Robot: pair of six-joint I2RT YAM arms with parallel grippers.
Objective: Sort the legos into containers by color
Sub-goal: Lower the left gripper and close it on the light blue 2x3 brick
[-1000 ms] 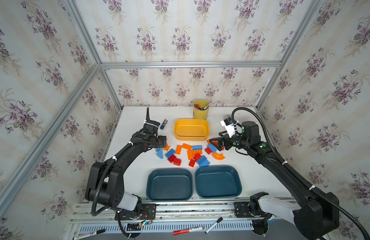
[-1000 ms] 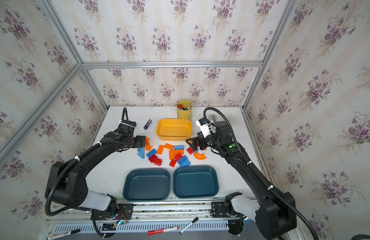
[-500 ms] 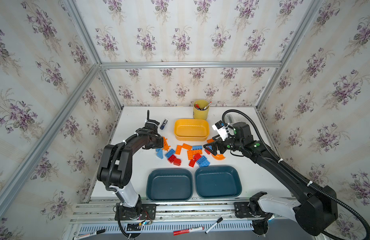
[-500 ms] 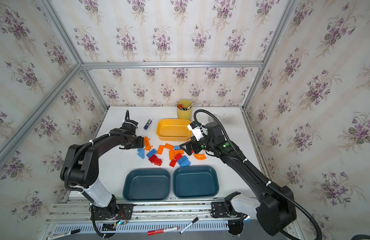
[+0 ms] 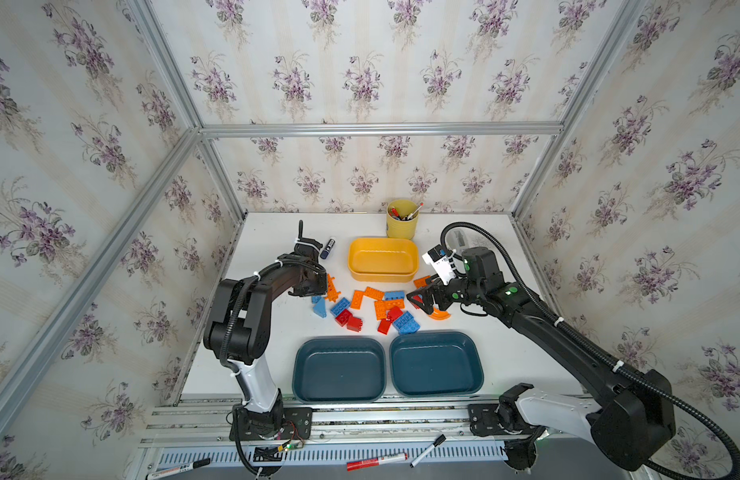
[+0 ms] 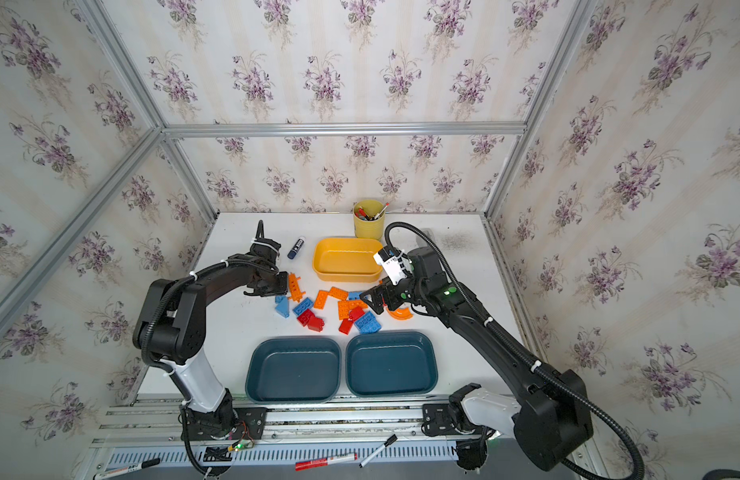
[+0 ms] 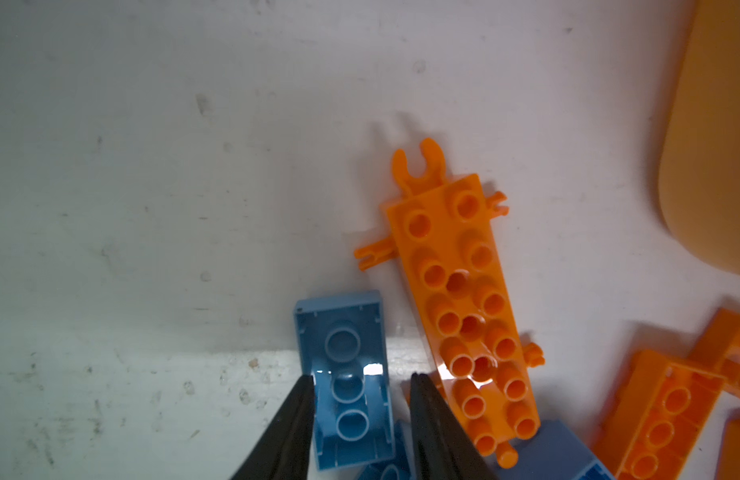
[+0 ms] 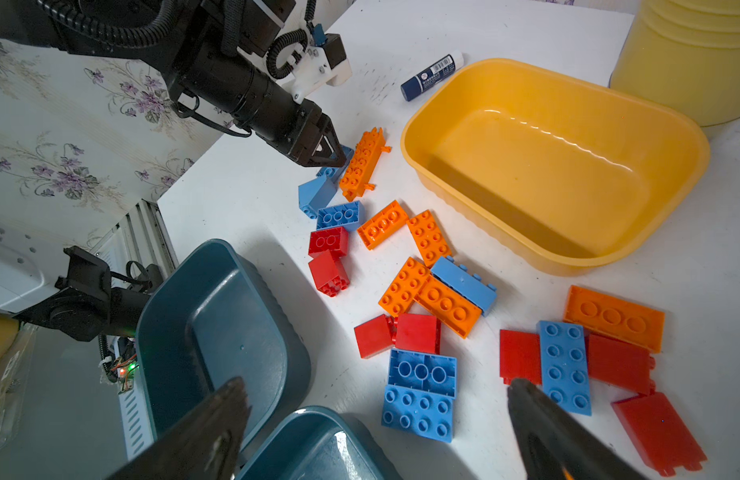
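Note:
The legos [image 5: 376, 307] lie in a loose blue, orange and red pile mid-table, between the yellow container [image 5: 382, 275] behind and two teal containers [image 5: 339, 370] [image 5: 436, 363] in front, all three holding nothing. At the pile's left end my left gripper [image 7: 362, 376] straddles an upside-down blue brick [image 7: 345, 332] beside the long orange strip [image 7: 463, 299]. One fingertip [image 7: 305, 395] touches the brick and a narrow gap shows at the other. My right gripper [image 8: 376, 386] hangs wide open over blue and red bricks at the pile's right end, holding nothing.
A yellow cup of pens [image 5: 401, 220] stands behind the yellow container, with a glue stick [image 5: 327, 248] to its left. Markers [image 5: 376, 461] lie on the front rail. Papered walls close in the table on three sides.
The left jaws have narrowed from wide open to just around the blue brick. The right gripper has drifted left and a little nearer over the pile, still open.

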